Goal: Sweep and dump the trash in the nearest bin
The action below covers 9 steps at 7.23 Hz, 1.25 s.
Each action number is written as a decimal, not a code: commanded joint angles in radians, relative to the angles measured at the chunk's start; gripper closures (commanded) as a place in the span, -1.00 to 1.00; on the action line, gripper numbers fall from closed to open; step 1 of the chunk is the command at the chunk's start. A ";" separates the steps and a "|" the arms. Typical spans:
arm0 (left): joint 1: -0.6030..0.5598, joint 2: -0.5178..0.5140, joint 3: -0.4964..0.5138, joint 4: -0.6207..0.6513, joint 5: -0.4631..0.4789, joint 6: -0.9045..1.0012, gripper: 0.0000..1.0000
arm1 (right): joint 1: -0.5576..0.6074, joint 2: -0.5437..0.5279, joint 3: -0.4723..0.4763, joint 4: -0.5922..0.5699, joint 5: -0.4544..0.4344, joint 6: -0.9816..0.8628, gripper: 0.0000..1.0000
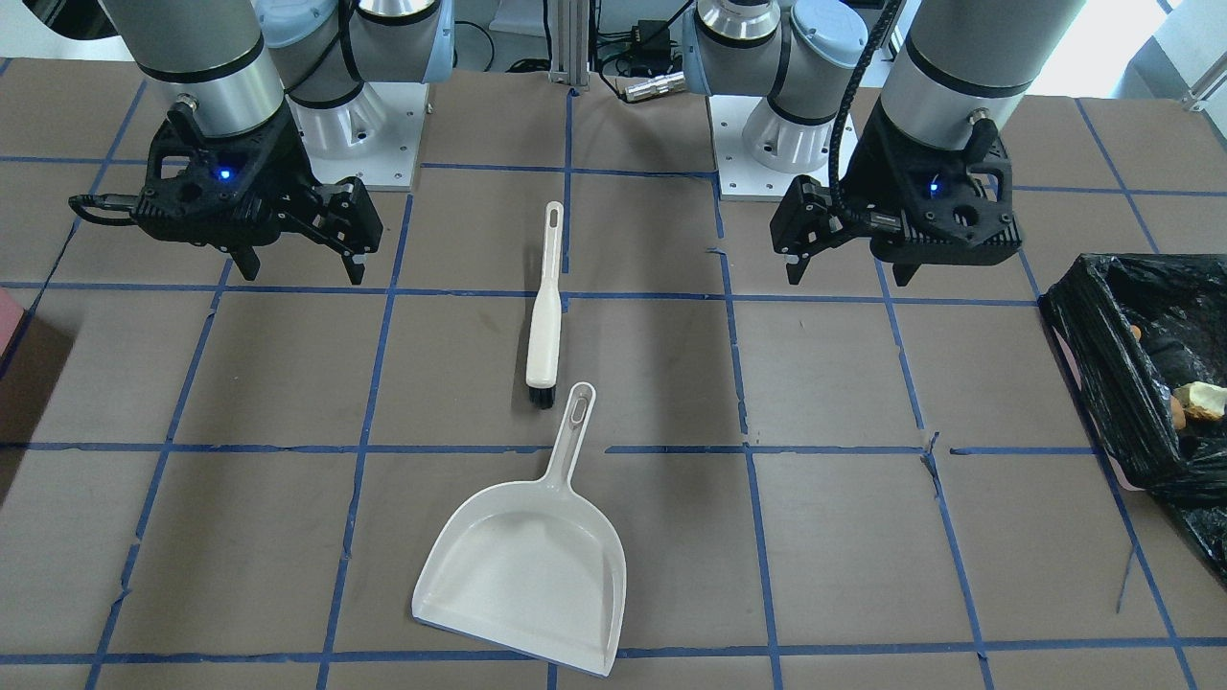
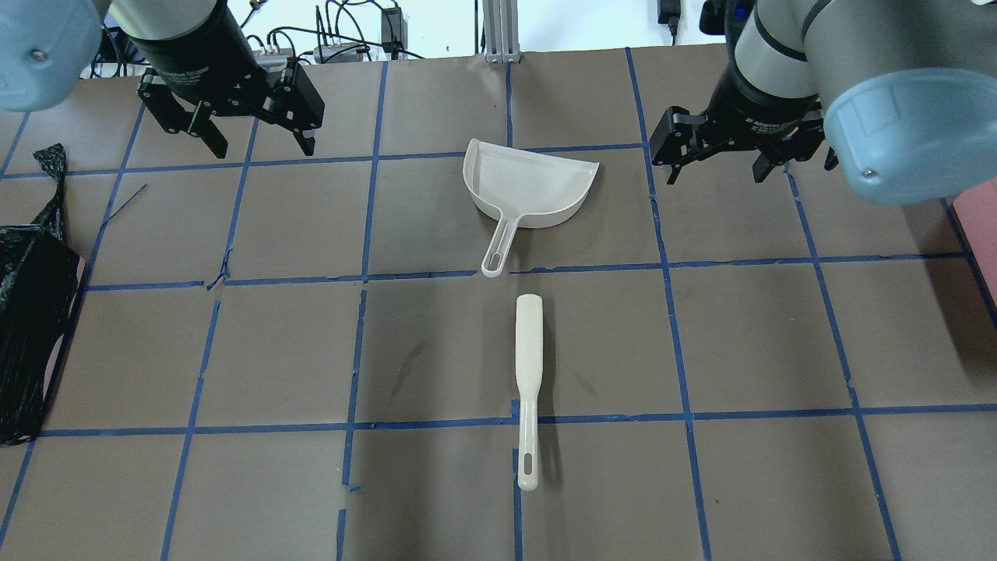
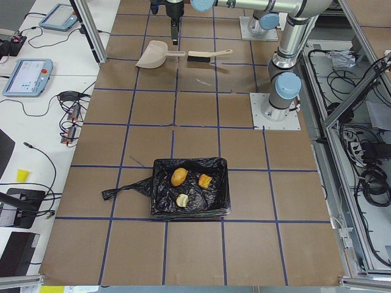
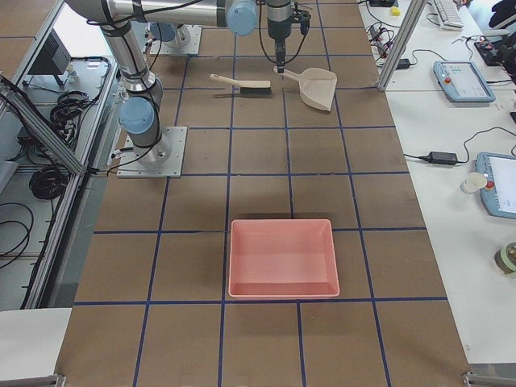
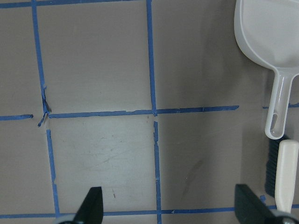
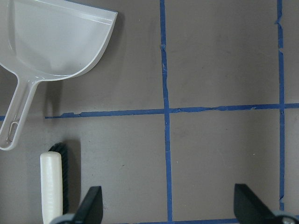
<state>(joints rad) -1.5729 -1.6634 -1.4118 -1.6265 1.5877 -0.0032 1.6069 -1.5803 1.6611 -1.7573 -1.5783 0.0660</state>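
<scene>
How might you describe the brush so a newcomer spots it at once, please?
At the middle of the blue-gridded table lies a white dustpan. Just off its handle tip, on the robot's side, lies the brush: slim, white, stick-like, with black bristles.

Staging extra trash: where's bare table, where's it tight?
Bare squares: between the brush and the bin on the robot's left, and between the brush and the pink tray on its right. Crowded along the centre line, where the dustpan handle nearly meets the brush head; the open left gripper and right gripper hover either side of the dustpan.
</scene>
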 commanded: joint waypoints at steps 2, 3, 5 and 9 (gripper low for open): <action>0.010 0.027 0.002 -0.027 0.049 0.002 -1.00 | 0.001 -0.004 0.000 -0.001 0.001 0.000 -1.00; 0.007 0.025 0.005 -0.036 0.057 0.002 -1.00 | 0.001 -0.004 0.003 -0.001 0.001 0.000 -1.00; 0.004 0.011 0.011 -0.041 0.054 0.006 -1.00 | -0.001 -0.006 0.005 -0.001 0.001 0.000 -1.00; 0.001 0.014 0.010 -0.053 0.055 0.015 -1.00 | 0.002 -0.009 0.000 -0.001 0.004 -0.002 -1.00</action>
<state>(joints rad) -1.5716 -1.6496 -1.4022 -1.6789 1.6439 0.0084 1.6078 -1.5877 1.6635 -1.7579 -1.5762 0.0646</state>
